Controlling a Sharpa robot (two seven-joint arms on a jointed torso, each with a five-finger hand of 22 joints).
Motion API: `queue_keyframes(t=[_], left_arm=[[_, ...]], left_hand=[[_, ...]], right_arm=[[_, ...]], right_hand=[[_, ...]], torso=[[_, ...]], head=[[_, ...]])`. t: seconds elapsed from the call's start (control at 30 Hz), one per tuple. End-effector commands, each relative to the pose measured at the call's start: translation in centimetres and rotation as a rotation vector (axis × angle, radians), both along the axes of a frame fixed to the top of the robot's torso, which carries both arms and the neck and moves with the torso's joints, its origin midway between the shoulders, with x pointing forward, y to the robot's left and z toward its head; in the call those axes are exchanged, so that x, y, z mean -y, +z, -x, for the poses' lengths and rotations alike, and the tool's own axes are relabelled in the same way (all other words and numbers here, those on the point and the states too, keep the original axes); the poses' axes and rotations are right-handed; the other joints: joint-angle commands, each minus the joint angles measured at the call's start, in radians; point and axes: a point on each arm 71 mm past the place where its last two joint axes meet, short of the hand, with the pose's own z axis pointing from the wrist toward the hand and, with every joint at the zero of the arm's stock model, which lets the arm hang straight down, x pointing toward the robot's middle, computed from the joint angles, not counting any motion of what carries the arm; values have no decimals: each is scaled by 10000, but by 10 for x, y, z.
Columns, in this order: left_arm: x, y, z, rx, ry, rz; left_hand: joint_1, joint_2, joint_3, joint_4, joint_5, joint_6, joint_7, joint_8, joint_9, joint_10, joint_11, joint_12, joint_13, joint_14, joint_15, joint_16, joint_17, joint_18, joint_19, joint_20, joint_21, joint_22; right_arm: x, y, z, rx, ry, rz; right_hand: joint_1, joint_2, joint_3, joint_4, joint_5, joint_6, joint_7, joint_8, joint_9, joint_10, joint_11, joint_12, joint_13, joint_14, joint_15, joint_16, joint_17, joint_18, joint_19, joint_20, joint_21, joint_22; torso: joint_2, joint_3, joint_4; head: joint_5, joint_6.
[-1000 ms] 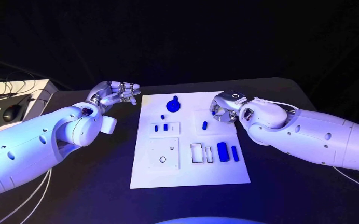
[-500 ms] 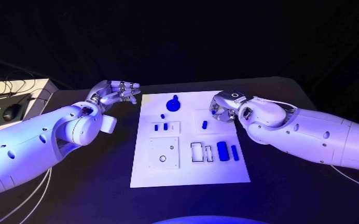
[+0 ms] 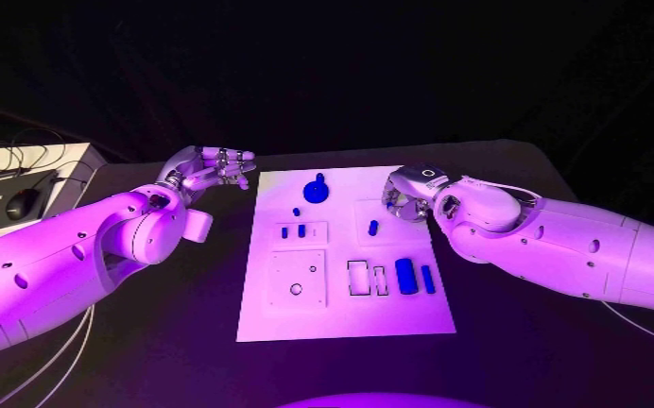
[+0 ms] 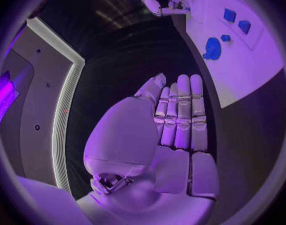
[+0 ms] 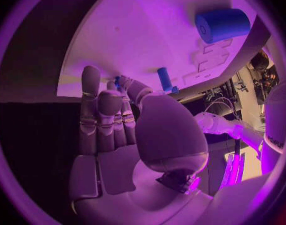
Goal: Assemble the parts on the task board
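The white task board [image 3: 341, 309] lies mid-table. On it are a round blue knob piece [image 3: 317, 191], small blue pieces [image 3: 293, 231], an upright peg [image 3: 372, 228], a thick cylinder [image 3: 406, 276] and a thin bar [image 3: 428, 279]. My right hand [image 3: 409, 195] is at the board's right edge, near the peg [image 5: 163, 79]. Its thumb and a finger pinch a small blue part [image 5: 118, 81]. The cylinder [image 5: 222, 25] lies further along the board [image 5: 137, 35]. My left hand [image 3: 212, 167] hovers off the board's far left corner, fingers straight and together [image 4: 177, 120], holding nothing.
A pale box [image 3: 41, 167] with cables and a dark mouse-like object [image 3: 21, 205] sits at the table's left edge. Black tabletop [image 3: 505, 351] surrounds the board. The near half of the board has several vacant recesses [image 3: 298, 280].
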Motion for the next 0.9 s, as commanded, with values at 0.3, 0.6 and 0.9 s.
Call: queue_keyframes(t=[0.3, 0.6, 0.9], left_arm=[[-1, 0, 0, -5, 33, 22], [-4, -1, -1, -42, 109, -21], [-6, -3, -3, -183, 181, -76]], left_hand=[[40, 75, -37, -13, 9, -105, 10, -26, -7, -79, 28, -60, -11, 2, 20, 9, 14, 16, 57, -2, 0, 30], [69, 85, 4, -39, 28, -113, 24, -24, -6, -107, 38, -59, -10, -3, 22, -6, 10, 28, 49, 0, 18, 74], [59, 69, 28, -45, 28, -245, 48, -31, -8, -169, 61, -70, -10, 3, 31, -19, 4, 36, 40, 8, 23, 101]], right_arm=[[-2, 1, 2, 375, -68, -42], [2, 9, 6, 824, -72, -692], [10, 27, 7, 588, -244, -1789]], right_hand=[[189, 255, 120, -187, -452, 79, 23, 10, 83, 275, -176, 70, 28, 17, -72, 39, 74, 13, -34, -114, -168, 470], [187, 219, 224, -198, -484, 95, 39, 7, 101, 289, -172, 71, 28, 23, -64, 48, 124, 23, 20, -109, -410, 914], [216, 258, 226, -199, -479, 49, 54, 12, 108, 234, -153, 82, 33, 12, -41, 14, 173, 28, 208, -94, -966, 1574]], torso=[[2, -1, 3], [-10, 0, -2], [-13, 1, -6]], head=[[4, -22], [-14, -7], [21, 20]])
